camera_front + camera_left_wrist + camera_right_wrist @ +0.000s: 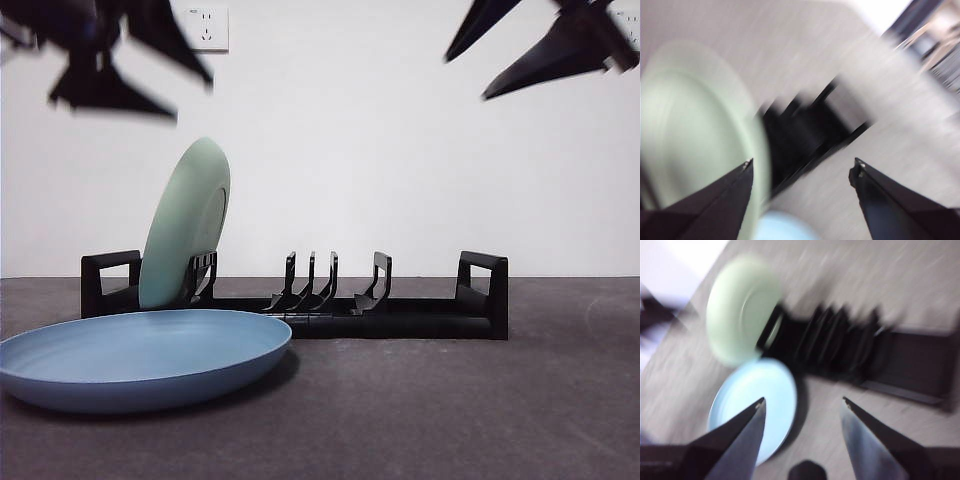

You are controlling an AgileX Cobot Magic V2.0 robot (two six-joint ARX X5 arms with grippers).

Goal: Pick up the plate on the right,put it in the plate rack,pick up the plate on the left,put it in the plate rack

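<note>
On table, near edge: blue plate (140, 358) flat, at 7 o'clock of rack (400, 318), just in front of its left end
In rack: green plate (187, 222) upright, leaning in left slots
Left gripper (802, 167): jaws apart, empty, high above green plate, farther from the blue one
Right gripper (802, 407): jaws apart, empty, high over right side
Next target: blue plate, about 6 o'clock below left gripper

both wrist views motion-blurred, blue plate (140, 358) cut off at frame edge

white wall (380, 150), wall socket (207, 28); dark table (450, 400)
</note>
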